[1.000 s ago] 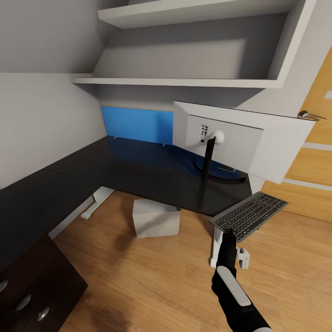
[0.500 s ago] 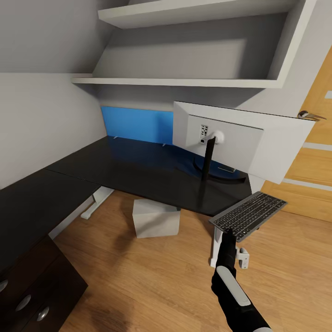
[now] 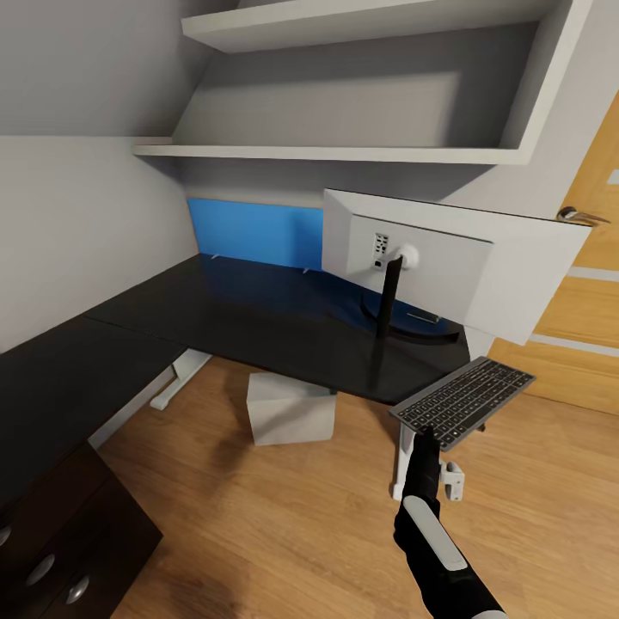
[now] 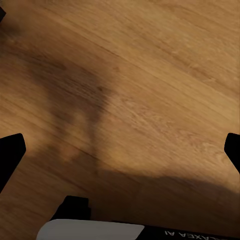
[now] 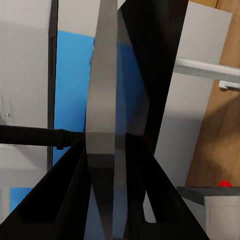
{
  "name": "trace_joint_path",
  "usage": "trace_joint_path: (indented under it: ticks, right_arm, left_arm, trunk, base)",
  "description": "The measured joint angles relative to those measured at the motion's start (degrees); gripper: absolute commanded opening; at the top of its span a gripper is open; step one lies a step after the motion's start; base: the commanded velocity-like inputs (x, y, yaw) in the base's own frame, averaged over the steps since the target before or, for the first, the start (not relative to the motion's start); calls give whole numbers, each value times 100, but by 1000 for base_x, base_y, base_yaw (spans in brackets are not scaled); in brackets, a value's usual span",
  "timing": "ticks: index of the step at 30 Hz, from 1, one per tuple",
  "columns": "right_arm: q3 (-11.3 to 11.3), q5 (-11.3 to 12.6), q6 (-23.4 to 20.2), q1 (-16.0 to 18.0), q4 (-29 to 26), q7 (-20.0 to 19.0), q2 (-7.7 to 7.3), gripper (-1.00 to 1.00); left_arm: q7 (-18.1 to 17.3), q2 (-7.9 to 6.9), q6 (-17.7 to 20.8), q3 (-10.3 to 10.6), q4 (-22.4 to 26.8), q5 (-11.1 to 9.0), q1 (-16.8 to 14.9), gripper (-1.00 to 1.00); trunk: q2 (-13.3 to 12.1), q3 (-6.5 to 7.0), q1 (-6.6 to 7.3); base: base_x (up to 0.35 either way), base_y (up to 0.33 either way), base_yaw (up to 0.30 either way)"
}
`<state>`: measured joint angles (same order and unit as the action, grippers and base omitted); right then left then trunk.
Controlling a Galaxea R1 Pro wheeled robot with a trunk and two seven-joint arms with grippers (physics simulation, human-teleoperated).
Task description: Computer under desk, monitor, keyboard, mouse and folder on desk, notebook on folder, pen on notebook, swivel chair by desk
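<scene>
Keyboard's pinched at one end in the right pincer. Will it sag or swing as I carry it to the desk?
The keyboard looks a stiff slab, straight in the right pincer, so sagging seems unlikely. Held by one edge, it may pivot or slip. It seems light, thin.

There are one monitor [image 3: 447, 258], one keyboard [image 3: 464, 401], one grey computer box [image 3: 291, 407] on the floor, one black desk [image 3: 215, 314], two wall shelves [image 3: 344, 153], one blue panel [image 3: 254, 232], one door handle [image 3: 580, 216] and three round drawer knobs [image 3: 40, 567].
</scene>
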<state>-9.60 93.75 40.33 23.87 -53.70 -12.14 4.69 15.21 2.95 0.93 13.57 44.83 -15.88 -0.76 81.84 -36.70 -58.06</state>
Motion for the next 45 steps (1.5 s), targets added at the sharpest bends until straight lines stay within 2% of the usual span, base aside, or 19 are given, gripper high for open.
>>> trace_joint_path:
  ticks: [33,34,35,45]
  right_arm:
    - [-9,-20,11,0,-2,17,6,-100]
    - [-9,-20,11,0,-2,17,6,100]
    - [-10,106,-6,0,8,10,8,100]
    - [-9,110,-1,0,8,5,8,100]
  left_arm:
    - [0,0,2,6,0,-8,0,100]
    - [0,0,2,6,0,-8,0,100]
    - [0,0,2,6,0,-10,0,100]
    - [-2,0,2,6,0,-17,0,100]
  trunk:
    - [0,0,0]
    - [0,0,0]
    - [0,0,-1]
    - [0,0,-1]
  base:
    - [2,0,0]
    - [0,0,0]
    - [0,0,0]
    - [0,0,0]
